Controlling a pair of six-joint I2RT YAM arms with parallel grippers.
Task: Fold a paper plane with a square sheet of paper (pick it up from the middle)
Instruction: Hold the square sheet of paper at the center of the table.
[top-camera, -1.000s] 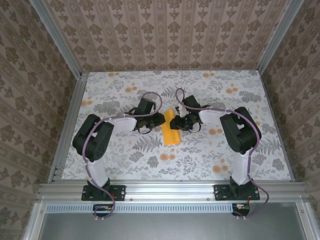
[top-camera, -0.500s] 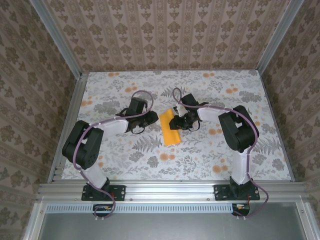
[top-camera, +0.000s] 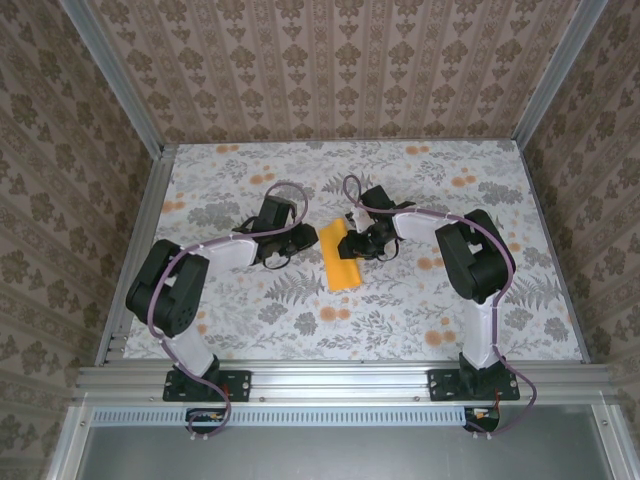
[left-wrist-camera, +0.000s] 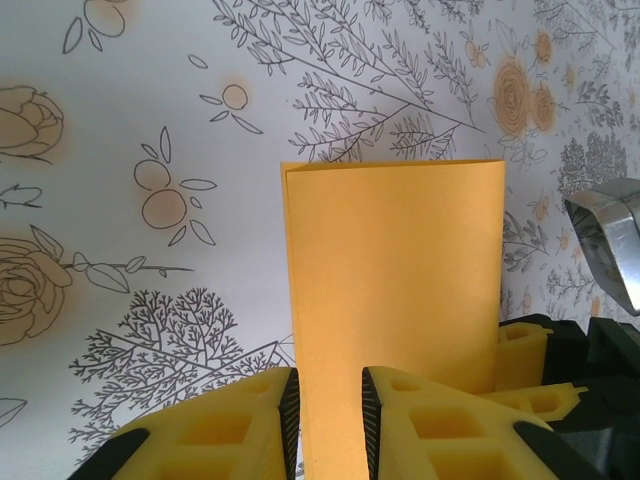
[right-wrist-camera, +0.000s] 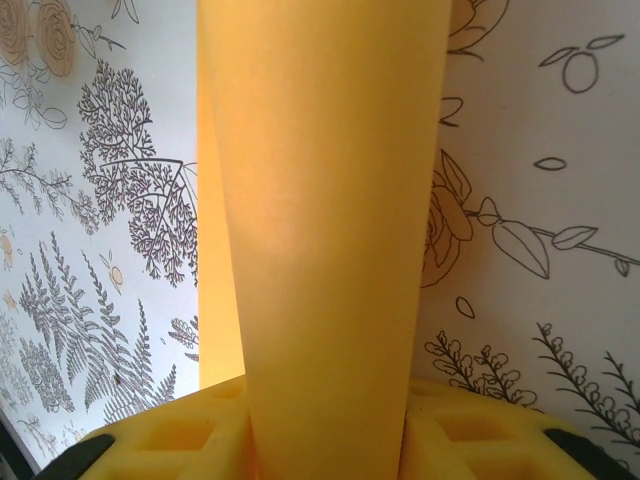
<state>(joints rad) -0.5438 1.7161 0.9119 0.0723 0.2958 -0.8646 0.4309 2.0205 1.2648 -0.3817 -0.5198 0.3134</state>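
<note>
We think the job has only just begun. The square sheet of paper (top-camera: 341, 260) has been folded in half once, so now it is a long, thin strip with two layers, and we can see both layers at one short end. It has no pointy nose and no wings yet, so the corner folds and the wing folds are all left to do. The strip lies in the middle of the table (top-camera: 430, 180), between the two arms. Its long side runs from the near edge toward the back wall, and the far end leans a little to the left. With no nose, it does not point any way yet. The right gripper (right-wrist-camera: 325, 392) pinches the paper, and the paper bends up from the table into its fingers. The left gripper (left-wrist-camera: 328, 388) sits at the other long edge. Its fingers are a little apart and paper shows in the gap, but we cannot tell if it is holding the paper.
</note>
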